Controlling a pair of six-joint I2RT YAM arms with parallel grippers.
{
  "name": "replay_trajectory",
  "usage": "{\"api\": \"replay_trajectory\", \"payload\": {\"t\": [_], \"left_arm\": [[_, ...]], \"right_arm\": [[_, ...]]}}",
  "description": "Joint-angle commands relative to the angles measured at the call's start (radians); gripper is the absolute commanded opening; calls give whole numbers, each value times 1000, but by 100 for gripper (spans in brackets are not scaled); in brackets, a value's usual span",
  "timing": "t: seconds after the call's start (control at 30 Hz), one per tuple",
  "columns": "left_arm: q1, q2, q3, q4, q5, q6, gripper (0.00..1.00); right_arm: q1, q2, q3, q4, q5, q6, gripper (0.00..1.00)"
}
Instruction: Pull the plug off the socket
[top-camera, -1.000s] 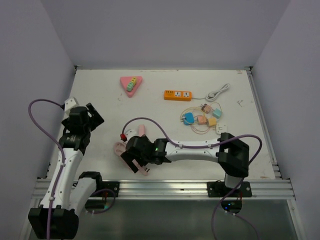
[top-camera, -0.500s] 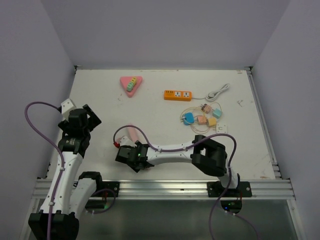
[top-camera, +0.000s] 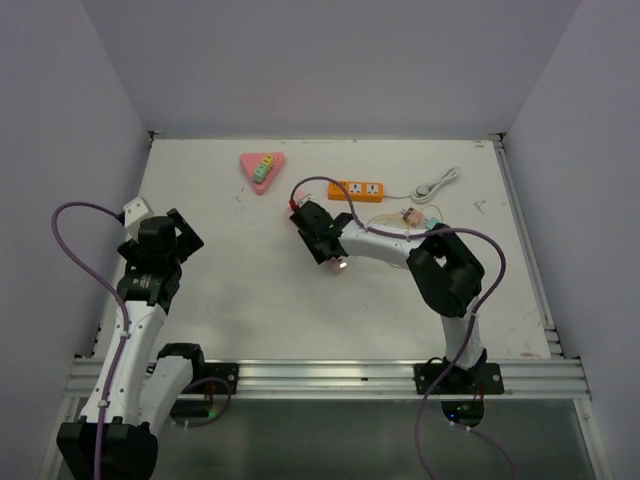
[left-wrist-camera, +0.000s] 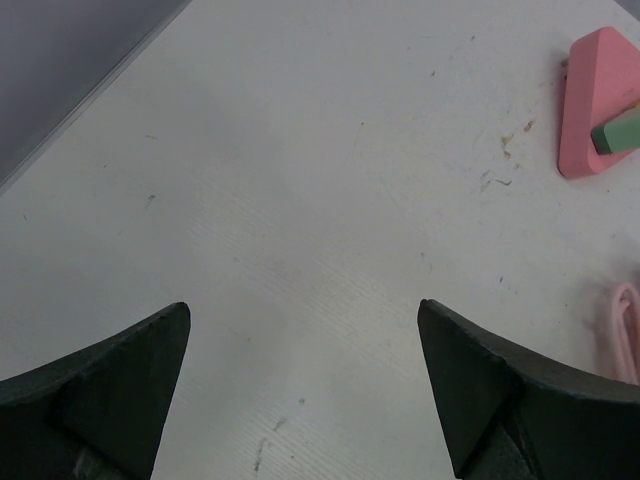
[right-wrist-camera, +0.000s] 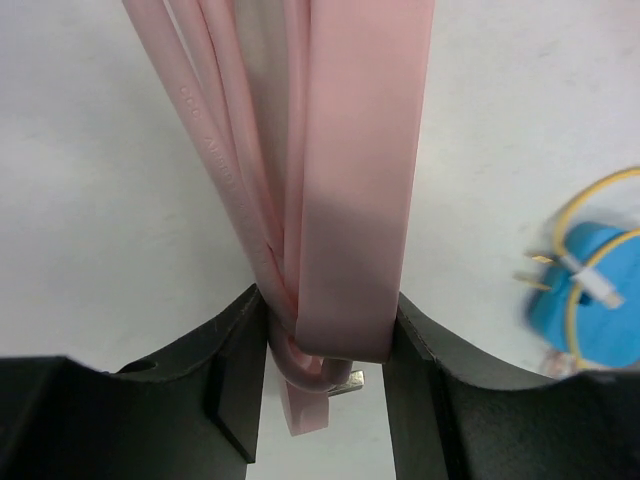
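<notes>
Pink strip and its cable pinched in right pincer (right-wrist-camera: 325, 335); left pincer (left-wrist-camera: 302, 312) wide.

No legible text; faint embossed lettering on pink cable (right-wrist-camera: 205, 130), unreadable.

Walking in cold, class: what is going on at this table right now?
The right gripper is shut on a flat pink strip and its bundled cable, with a metal plug prong showing beneath the bundle, held over the middle of the white table. It is apart from both the orange power strip and the pink triangular block. The left gripper hangs open over bare table at the left, holding nothing.
</notes>
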Motion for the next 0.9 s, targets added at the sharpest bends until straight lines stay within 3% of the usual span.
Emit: {"api": "replay_trajectory", "payload": {"t": [0.0, 0.2, 0.4, 0.5, 0.53, 0.63, 0.73, 0.87], "left_arm": [[7, 4, -10, 25, 6, 32, 100], [7, 14, -13, 34, 32, 41, 100], [7, 32, -22, 64, 113, 70, 100], [7, 44, -28, 89, 174, 84, 100], [5, 49, -30, 101, 191, 93, 99], [7, 60, -41, 126, 259, 104, 100], [7, 81, -45, 136, 294, 103, 100], [7, 136, -15, 149, 334, 84, 100]], "right_arm": [[-101, 18, 56, 52, -3, -107, 24], [-227, 136, 180, 69, -74, -140, 26], [-287, 185, 329, 60, -120, -137, 38], [-293, 188, 373, 28, -138, -137, 52], [-293, 182, 387, 17, -170, -132, 62], [-292, 122, 377, 14, -227, -100, 80], [-293, 29, 346, 20, -292, -54, 89], [-292, -105, 279, 36, -364, 4, 93]]}}
